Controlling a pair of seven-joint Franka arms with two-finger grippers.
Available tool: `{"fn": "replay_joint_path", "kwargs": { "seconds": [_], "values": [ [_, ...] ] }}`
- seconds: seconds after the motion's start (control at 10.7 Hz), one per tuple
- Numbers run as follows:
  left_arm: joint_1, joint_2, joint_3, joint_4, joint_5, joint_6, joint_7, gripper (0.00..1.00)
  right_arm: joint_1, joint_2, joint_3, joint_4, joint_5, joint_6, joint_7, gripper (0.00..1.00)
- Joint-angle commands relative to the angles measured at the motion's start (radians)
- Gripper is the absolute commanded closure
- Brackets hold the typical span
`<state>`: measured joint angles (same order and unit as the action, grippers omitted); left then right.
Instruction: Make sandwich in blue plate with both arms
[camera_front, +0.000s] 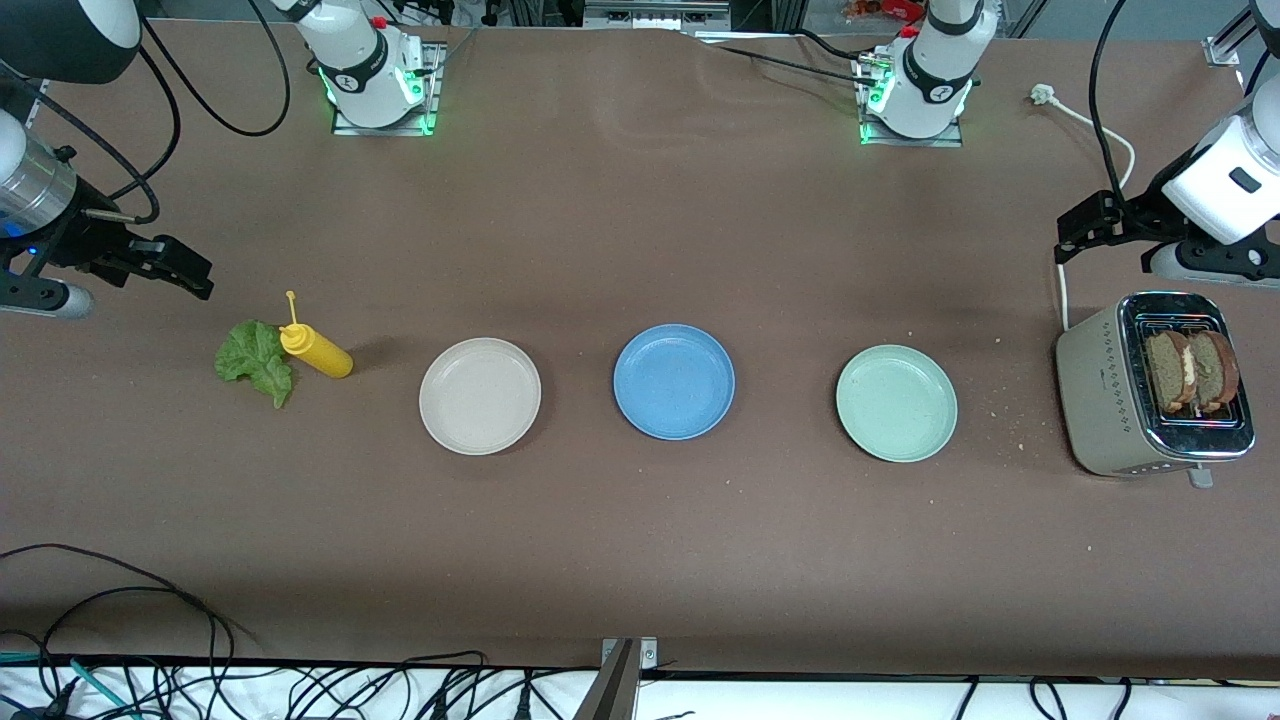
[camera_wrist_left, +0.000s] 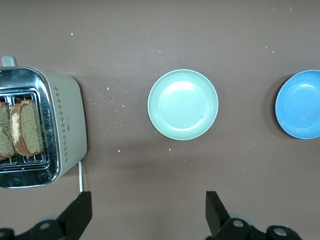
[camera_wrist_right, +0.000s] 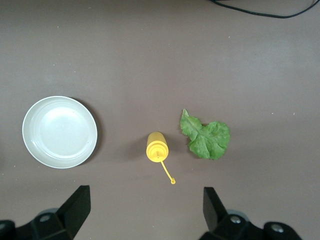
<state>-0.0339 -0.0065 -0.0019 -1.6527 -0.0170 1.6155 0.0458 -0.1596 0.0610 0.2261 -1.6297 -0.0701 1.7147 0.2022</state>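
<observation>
The blue plate (camera_front: 674, 381) sits mid-table with nothing on it; its edge also shows in the left wrist view (camera_wrist_left: 300, 104). Two brown bread slices (camera_front: 1190, 372) stand upright in the toaster (camera_front: 1090, 400) at the left arm's end. A green lettuce leaf (camera_front: 255, 360) lies flat at the right arm's end. My left gripper (camera_front: 1088, 228) hangs open and empty over bare table beside the toaster (camera_wrist_left: 67, 120), with the bread slices (camera_wrist_left: 27, 127) in its view. My right gripper (camera_front: 178, 268) hangs open and empty over the table near the lettuce leaf (camera_wrist_right: 207, 140).
A beige plate (camera_front: 480, 395) and a mint-green plate (camera_front: 896, 402) flank the blue one. A yellow squeeze bottle (camera_front: 318, 352) stands upright beside the lettuce. The toaster's white cord (camera_front: 1095, 130) runs toward the left arm's base. Crumbs dot the table near the toaster.
</observation>
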Motion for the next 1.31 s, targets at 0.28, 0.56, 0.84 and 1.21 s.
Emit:
{"fn": "replay_joint_path", "kwargs": {
  "seconds": [0.28, 0.56, 0.84, 1.21],
  "values": [
    [-0.003, 0.010, 0.002, 0.025, -0.008, -0.016, 0.016, 0.00, -0.012, 0.002, 0.009, 0.010, 0.019, -0.015, -0.003, 0.00],
    [-0.003, 0.010, 0.000, 0.027, -0.006, -0.016, 0.016, 0.00, 0.005, 0.002, -0.002, 0.010, 0.021, -0.013, -0.003, 0.00],
    [-0.003, 0.010, 0.002, 0.027, -0.008, -0.016, 0.016, 0.00, 0.008, 0.000, -0.005, 0.010, 0.021, -0.015, -0.003, 0.00],
    [-0.003, 0.010, 0.000, 0.027, -0.008, -0.016, 0.016, 0.00, 0.006, 0.000, -0.005, 0.010, 0.020, -0.015, -0.003, 0.00]
  ]
}}
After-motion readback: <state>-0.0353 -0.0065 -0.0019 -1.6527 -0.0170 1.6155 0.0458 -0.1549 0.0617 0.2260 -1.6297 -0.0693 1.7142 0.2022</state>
